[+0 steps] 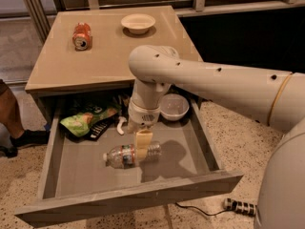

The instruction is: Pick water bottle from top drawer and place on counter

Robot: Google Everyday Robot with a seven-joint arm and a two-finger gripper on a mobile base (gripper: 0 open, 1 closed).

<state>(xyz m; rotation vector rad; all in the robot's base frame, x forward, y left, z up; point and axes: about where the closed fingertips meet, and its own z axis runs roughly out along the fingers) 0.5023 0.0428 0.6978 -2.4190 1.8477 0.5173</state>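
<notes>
Speckled stone floor, power strip point(240, 206) at lower right. Nearest, drawer point(128, 202) open below the tabletop point(109, 61). On its grey floor, bottle point(121, 156) lying on its side, cap leftward; claw point(142, 150) down over its middle, grip impossible to tell. Behind, green bag point(86, 119) at left, white bowl point(174, 107) at right, arm between. Farther, on the tabletop, can point(82, 36) and cream dish point(138, 23), well apart.

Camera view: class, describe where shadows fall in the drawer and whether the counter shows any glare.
Camera view: the arm throws a dark shadow on the top drawer floor right of the water bottle, over which the gripper hangs; the drawer's back under the counter is dim; soft sheen beside its bowl.
</notes>
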